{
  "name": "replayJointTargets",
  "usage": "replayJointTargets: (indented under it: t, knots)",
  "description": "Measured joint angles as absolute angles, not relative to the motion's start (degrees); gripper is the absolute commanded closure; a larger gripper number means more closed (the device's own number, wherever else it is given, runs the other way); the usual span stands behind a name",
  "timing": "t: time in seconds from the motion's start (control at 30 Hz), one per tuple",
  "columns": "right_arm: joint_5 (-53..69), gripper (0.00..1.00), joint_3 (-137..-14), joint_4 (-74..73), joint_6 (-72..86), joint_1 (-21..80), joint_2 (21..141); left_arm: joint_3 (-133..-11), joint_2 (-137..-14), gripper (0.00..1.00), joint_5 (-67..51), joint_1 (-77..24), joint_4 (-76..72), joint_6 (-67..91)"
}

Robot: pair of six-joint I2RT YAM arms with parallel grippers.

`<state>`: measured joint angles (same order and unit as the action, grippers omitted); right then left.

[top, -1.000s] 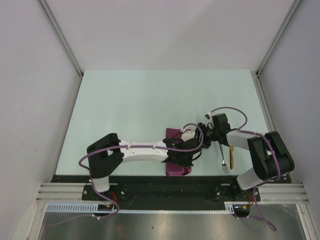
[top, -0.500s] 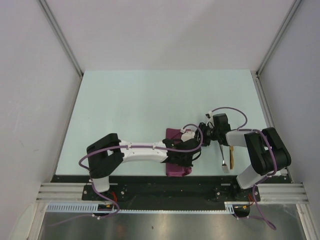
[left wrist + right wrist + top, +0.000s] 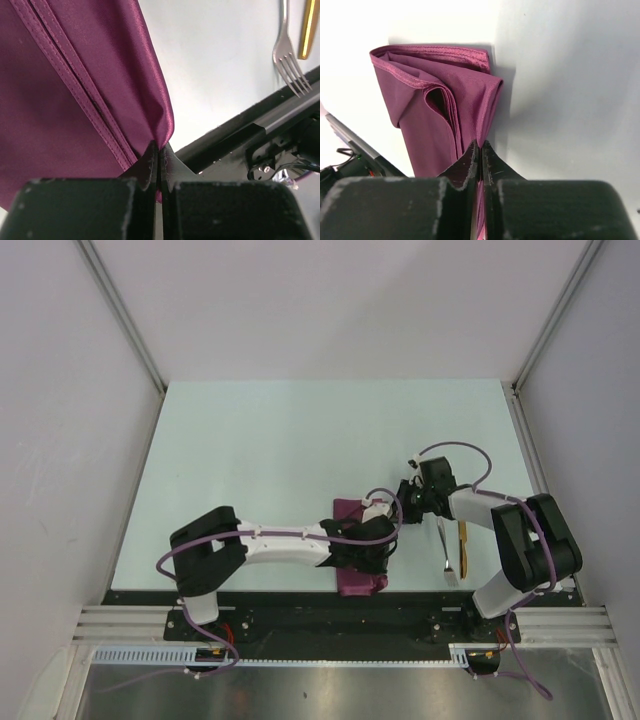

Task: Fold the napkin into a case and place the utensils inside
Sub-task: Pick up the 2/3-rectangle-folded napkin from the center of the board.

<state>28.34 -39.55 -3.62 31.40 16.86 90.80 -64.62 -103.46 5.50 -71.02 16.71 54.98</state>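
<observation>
Starting at the left, we find the left arm (image 3: 280,540) reaching low across the pale green counter (image 3: 300,440), barely shifted over the past second. Its left end effector (image 3: 159,152) is clamped on a fold of the plum-magenta cloth napkin (image 3: 75,100), a narrow folded bundle near the front edge. The right arm (image 3: 520,540) has tucked its elbow inward; the right end effector (image 3: 480,150) pinches another fold. Rightmost, the silver metal fork (image 3: 287,62) and golden-yellow utensil (image 3: 309,25) lie outside, so we judge folding unfinished.
</observation>
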Motion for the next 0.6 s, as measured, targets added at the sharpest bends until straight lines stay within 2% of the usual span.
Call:
replayJointTargets:
  t: [0.6]
  knots:
    - [16.75, 1.00, -47.94, -14.35, 31.31, 26.44, 89.01, -52.47, -97.43, 1.00, 0.84, -69.19, 1.61, 55.00]
